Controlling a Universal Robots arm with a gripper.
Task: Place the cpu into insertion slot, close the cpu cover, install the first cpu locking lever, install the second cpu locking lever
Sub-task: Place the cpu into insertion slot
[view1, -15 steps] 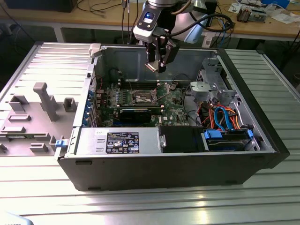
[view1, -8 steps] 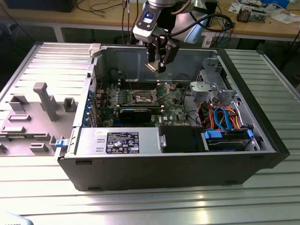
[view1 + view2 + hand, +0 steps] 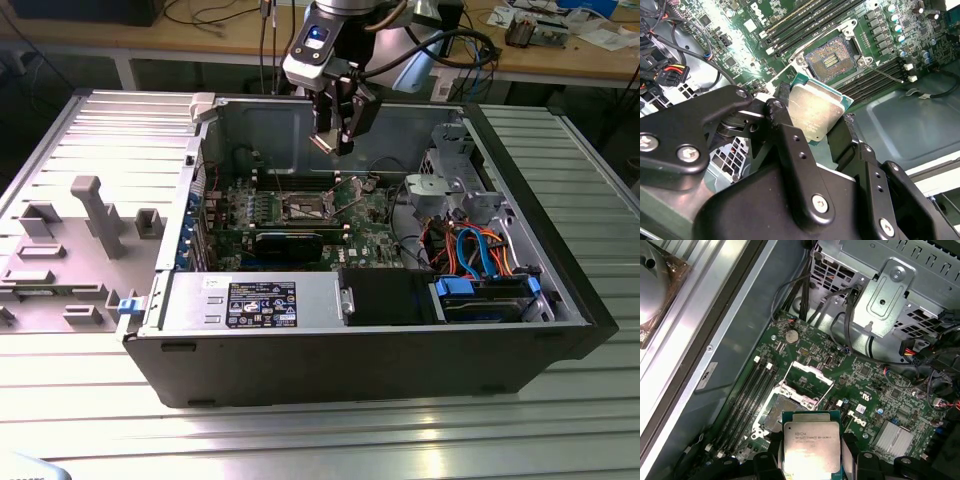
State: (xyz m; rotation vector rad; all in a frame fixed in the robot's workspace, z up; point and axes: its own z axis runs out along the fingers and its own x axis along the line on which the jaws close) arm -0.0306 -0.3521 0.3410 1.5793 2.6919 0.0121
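Note:
My gripper (image 3: pixel 333 140) hangs above the open computer case and is shut on the cpu (image 3: pixel 811 442), a flat square chip with a silvery top and green edge. In the second wrist view the cpu (image 3: pixel 815 112) sits clamped by its sides between the black fingers (image 3: pixel 782 107). The insertion slot (image 3: pixel 774 416) lies open on the green board below and slightly aside of the chip, its dark pin field (image 3: pixel 832 57) bare. The cpu cover (image 3: pixel 807 381) stands tilted up at the socket's right edge in the exterior view. In the exterior view the insertion slot (image 3: pixel 304 208) is well below the gripper.
Black memory slots (image 3: pixel 747 390) flank the socket. A metal drive cage (image 3: pixel 890 295) and bundles of cables (image 3: pixel 470 250) crowd the exterior view's right. The case wall (image 3: pixel 270 130) rises behind. A grey fixture tray (image 3: pixel 70 240) lies outside the case on the exterior view's left.

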